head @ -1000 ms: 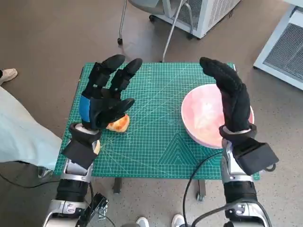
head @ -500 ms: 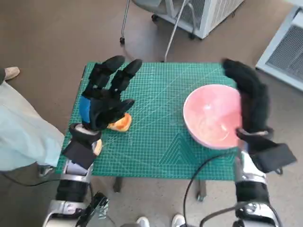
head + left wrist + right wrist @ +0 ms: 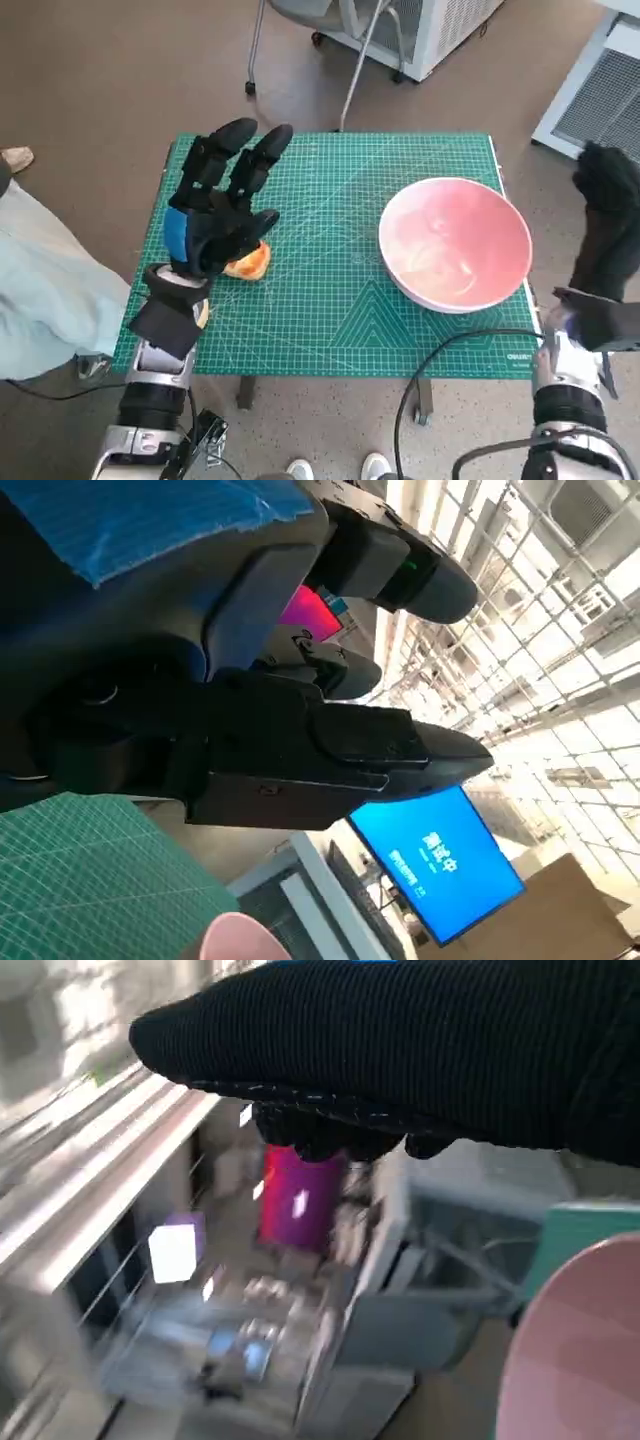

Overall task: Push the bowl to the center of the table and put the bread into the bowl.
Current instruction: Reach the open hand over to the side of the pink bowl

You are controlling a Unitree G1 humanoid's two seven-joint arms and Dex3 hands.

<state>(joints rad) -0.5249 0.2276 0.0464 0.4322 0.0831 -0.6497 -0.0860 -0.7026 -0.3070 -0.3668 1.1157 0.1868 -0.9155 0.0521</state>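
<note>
Neither part of the task looks finished. The pink bowl sits on the right side of the green surface, close to the right edge and clearly off centre, so the push toward the middle is not yet done. The bread lies on the left part of the surface, well apart from the bowl, and nothing is inside the bowl.

The right hand hangs off the right edge of the surface, just beside the bowl's right rim but apart from it, as far as the head view shows. It holds nothing; how far its gloved fingers are spread cannot be told from any view. From there a leftward push against the rim would seem the natural next step.

The left hand hovers over the left part of the surface with its fingers spread and empty, reaching toward the far side. The bread peeks out just under the near right side of that hand, partly hidden; they do not touch.
</note>
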